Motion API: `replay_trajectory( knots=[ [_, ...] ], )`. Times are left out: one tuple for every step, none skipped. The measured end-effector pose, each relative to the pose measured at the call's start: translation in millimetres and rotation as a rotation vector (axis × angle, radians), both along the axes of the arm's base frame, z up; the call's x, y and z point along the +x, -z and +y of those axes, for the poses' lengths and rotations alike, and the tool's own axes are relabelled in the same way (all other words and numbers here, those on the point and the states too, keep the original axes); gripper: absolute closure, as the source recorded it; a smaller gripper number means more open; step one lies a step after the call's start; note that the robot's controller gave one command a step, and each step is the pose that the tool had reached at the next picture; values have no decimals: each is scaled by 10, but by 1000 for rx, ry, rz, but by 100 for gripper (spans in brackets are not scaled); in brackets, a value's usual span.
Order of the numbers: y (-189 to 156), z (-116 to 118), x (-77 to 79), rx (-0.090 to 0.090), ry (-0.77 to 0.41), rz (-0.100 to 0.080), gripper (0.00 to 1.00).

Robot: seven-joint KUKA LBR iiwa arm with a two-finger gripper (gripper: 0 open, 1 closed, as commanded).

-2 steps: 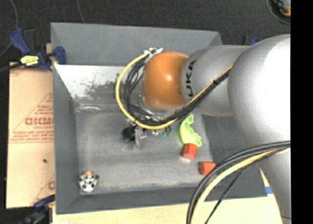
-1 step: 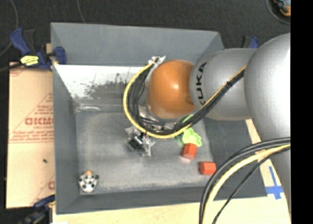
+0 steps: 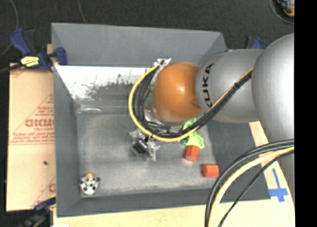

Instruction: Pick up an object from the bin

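My gripper [image 3: 144, 145] reaches down to the bin floor near the middle, below the orange wrist cover. Its metal and black tips sit close to the floor, and I cannot make out anything between them. To its right lies a small orange-red block [image 3: 191, 153] with a bright green piece [image 3: 194, 138] just above it, partly under the arm's cables. A second orange-red block [image 3: 209, 170] rests further right, near the bin's front wall.
A small black-and-white spotted ball with an orange top [image 3: 89, 185] sits in the front left corner. The arm and its yellow and black cables cover the bin's right and back middle. The left half of the floor is otherwise empty and mostly grey, with a worn white patch toward the back.
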State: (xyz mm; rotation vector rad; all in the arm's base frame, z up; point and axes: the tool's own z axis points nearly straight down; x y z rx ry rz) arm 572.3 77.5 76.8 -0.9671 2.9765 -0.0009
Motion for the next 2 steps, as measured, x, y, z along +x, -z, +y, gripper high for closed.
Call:
replay_trajectory(
  knots=[
    [-241, 25, 52, 4, 204, -6, 100],
    [43, -109, 11, 2, 28, -6, 100]
  ],
)
